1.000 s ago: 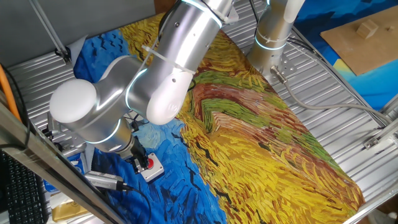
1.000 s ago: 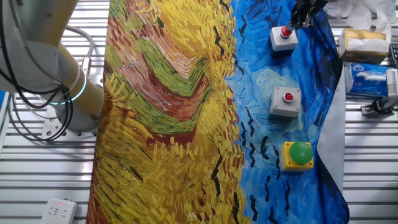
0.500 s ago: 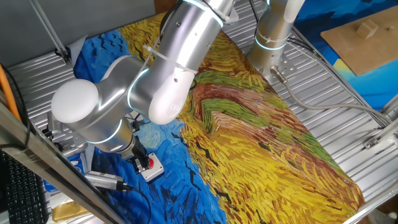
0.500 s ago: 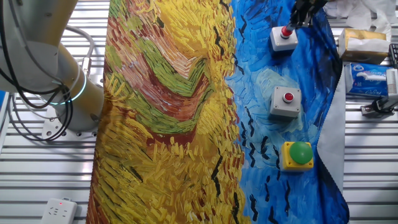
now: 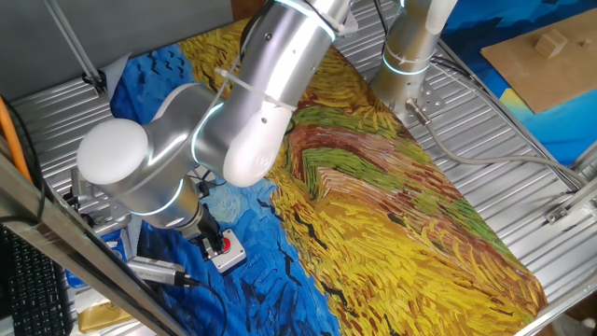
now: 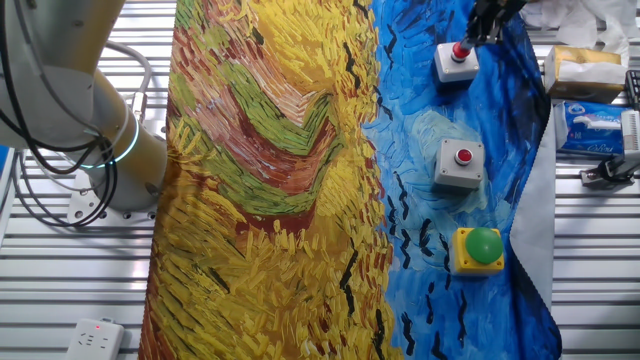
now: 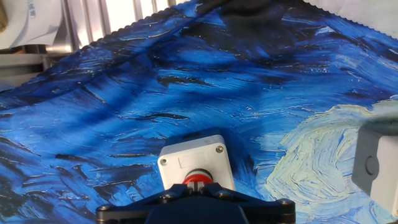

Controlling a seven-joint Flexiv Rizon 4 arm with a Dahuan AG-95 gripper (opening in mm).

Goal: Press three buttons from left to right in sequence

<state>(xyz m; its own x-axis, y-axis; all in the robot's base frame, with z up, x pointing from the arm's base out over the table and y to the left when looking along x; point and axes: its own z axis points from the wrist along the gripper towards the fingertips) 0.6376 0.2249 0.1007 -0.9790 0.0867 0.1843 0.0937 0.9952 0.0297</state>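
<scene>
Three buttons lie in a row on the blue part of the painted cloth. The other fixed view shows the green cap on its yellow box (image 6: 481,248), the middle red button (image 6: 461,163) and the far red button (image 6: 456,60). My gripper (image 6: 467,44) stands over the far red button, its tips at the cap. In the hand view the gripper (image 7: 198,185) is shut, its fingertips together against that button's red cap (image 7: 198,179). The middle box's edge (image 7: 375,164) shows at the right. In one fixed view the gripper (image 5: 209,243) is at the same button (image 5: 225,250).
The painted cloth (image 6: 270,180) covers the slatted table. Tissue packs (image 6: 583,66) and a metal tool (image 6: 605,170) lie past the cloth's edge near the buttons. The arm's base (image 6: 110,165) and a power strip (image 6: 92,337) are on the opposite side. A wooden board (image 5: 546,56) lies far off.
</scene>
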